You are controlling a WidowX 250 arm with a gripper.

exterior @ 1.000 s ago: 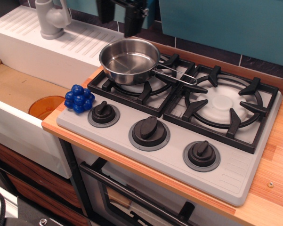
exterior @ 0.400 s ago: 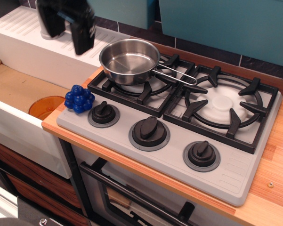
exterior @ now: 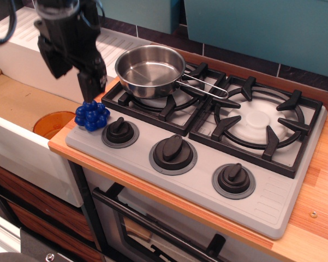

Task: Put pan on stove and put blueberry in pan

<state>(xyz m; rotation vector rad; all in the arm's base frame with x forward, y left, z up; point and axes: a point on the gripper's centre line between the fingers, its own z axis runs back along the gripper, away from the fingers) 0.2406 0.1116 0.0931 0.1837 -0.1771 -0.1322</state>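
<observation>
The shiny steel pan (exterior: 150, 68) sits on the left burner of the grey stove (exterior: 273, 199), its wire handle pointing right. It is empty. The blueberry (exterior: 91, 114), a cluster of deep-blue balls, rests at the stove's front-left corner, beside the left black knob (exterior: 120, 131). My black gripper (exterior: 75, 82) hangs just above and behind the blueberry, left of the pan. Its jaws stand apart and hold nothing. Its right finger (exterior: 91, 84) reaches down close to the top of the blueberry.
A white sink (exterior: 22, 144) lies left of the stove, with an orange disc (exterior: 52, 123) in its basin. Two more black knobs (exterior: 173, 152) (exterior: 233, 179) line the stove front. The right burner (exterior: 259, 120) has nothing on it. Teal wall panels stand behind.
My gripper has swung from above the back of the pan leftward and down, and now hangs right over the blueberry. Pan and blueberry have not moved.
</observation>
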